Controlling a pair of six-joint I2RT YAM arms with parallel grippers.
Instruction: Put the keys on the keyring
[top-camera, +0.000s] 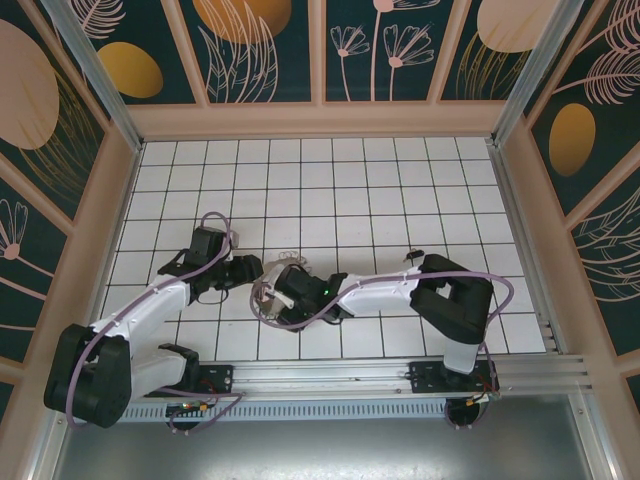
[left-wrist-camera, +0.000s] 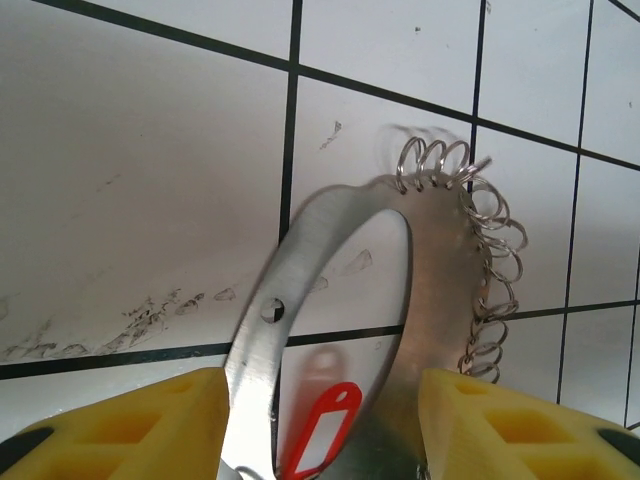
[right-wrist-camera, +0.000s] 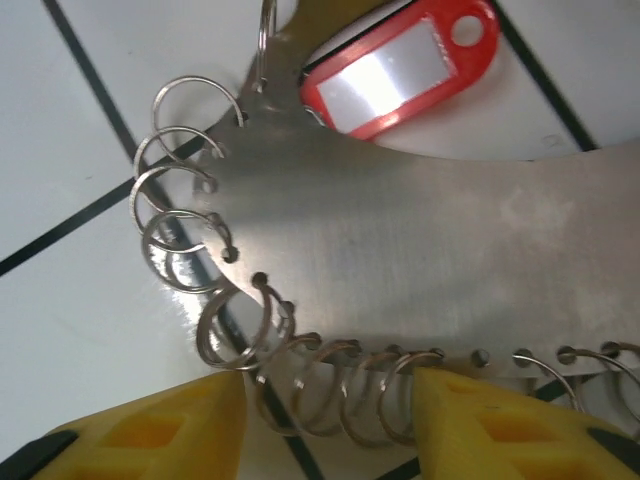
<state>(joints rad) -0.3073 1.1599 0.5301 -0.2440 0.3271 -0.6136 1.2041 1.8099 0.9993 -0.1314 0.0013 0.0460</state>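
in the left wrist view the left gripper (left-wrist-camera: 320, 400) is seen with its yellow jaws held apart, and the keyring (left-wrist-camera: 440, 270), a flat steel plate with a large oval cutout, is seen rising from between them. the plate's narrow left band is set right against the inner face of the left jaw, and its broad right side is overlapped by the right jaw; whether the plate is pinched cannot be told. a red key tag (left-wrist-camera: 320, 430) is seen low in the gap between the jaws, through the cutout. small wire rings (left-wrist-camera: 495, 240) are threaded along the plate's outer edge, ahead of the right jaw

in the right wrist view the right gripper (right-wrist-camera: 330, 400) is shown with its jaws spread, not closed on the plate. the ringed edge of the plate is laid just ahead of the jaw tips, and several rings are seen in the gap between them. the red tag is found far ahead of the jaws, past the plate. a white tiled surface (right-wrist-camera: 70, 330) is seen beneath it all
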